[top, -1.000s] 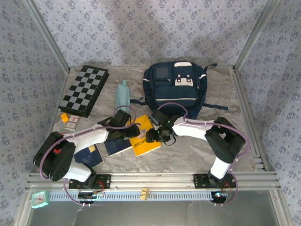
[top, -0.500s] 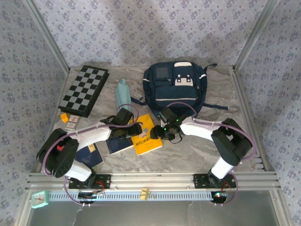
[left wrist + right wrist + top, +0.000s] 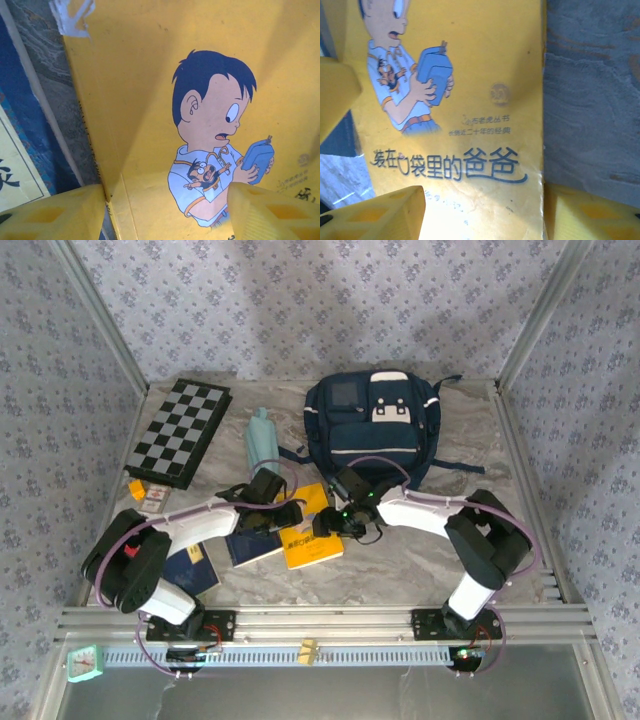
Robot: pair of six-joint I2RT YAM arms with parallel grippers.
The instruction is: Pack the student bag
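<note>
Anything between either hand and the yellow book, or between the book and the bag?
Nothing visible blocks the hands: the left hand and right hand both hang open right over the book. Between the book and the bag lies just a strip of table, crossed by the right arm.

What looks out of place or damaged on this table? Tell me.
The yellow book lies askew, and a torn white tape scrap clings to one corner. Nothing looks spilled.
</note>
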